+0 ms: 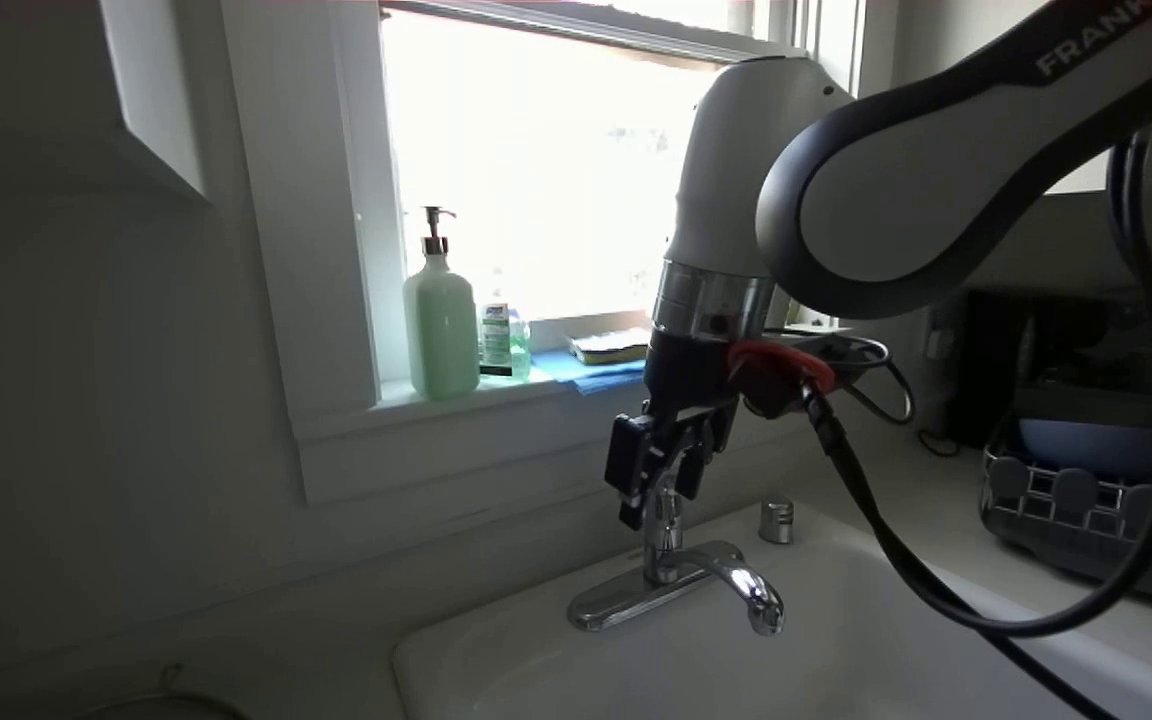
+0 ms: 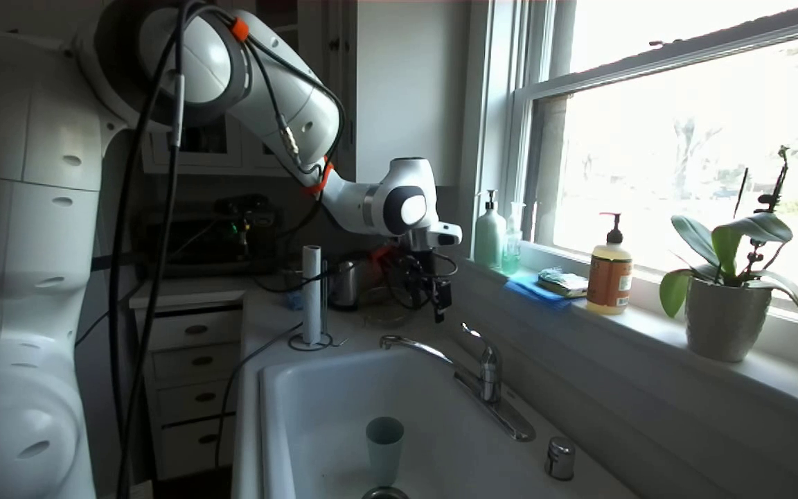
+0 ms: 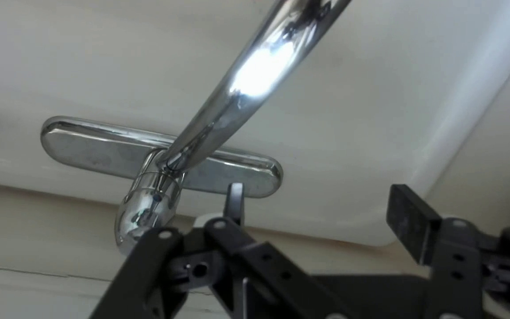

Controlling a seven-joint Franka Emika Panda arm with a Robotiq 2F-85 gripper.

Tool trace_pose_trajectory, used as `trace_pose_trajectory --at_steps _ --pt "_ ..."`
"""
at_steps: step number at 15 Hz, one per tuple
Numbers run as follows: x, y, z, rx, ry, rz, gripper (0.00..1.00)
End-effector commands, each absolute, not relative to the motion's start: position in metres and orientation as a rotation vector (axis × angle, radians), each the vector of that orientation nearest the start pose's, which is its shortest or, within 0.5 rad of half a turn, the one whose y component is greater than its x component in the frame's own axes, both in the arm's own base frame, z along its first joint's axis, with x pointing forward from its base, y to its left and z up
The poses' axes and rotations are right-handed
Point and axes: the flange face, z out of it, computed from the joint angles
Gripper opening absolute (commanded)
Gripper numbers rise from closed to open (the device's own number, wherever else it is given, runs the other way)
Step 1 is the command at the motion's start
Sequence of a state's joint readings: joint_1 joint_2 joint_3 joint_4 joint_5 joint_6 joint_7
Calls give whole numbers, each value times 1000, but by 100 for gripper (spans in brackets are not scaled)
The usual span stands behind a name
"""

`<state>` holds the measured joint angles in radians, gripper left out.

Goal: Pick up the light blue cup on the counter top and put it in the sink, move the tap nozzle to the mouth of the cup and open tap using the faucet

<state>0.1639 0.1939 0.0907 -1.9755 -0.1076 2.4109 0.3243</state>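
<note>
The light blue cup (image 2: 385, 450) stands upright in the white sink (image 2: 323, 388), beside the drain. It is out of view in the wrist view and the other frame. The chrome tap's spout (image 1: 736, 575) reaches out over the sink; it also shows in the wrist view (image 3: 255, 75). The faucet handle (image 2: 489, 357) rises above the tap base with its lever tilted up. My gripper (image 3: 321, 212) is open with nothing between its fingers. In the wrist view the tap body (image 3: 146, 212) lies outside the left finger. In an exterior view the gripper (image 2: 442, 305) hangs above and beyond the tap.
The window sill holds a green soap bottle (image 1: 441, 325), a sponge (image 1: 611, 346) on a blue cloth, an orange bottle (image 2: 609, 274) and a potted plant (image 2: 728, 315). A chrome cap (image 2: 560, 457) stands on the sink rim. A paper towel stand (image 2: 312, 294) and dish rack (image 1: 1076, 500) are on the counter.
</note>
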Motion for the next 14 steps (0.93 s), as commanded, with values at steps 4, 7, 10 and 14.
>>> trace_pose_trajectory --at_steps 4,7,10,14 --pt "603 139 404 -3216 173 -485 30" --pt "603 132 401 -3262 257 -511 9" --pt "600 130 393 -3324 334 -517 0" --pt "595 129 389 -3388 442 -543 0"
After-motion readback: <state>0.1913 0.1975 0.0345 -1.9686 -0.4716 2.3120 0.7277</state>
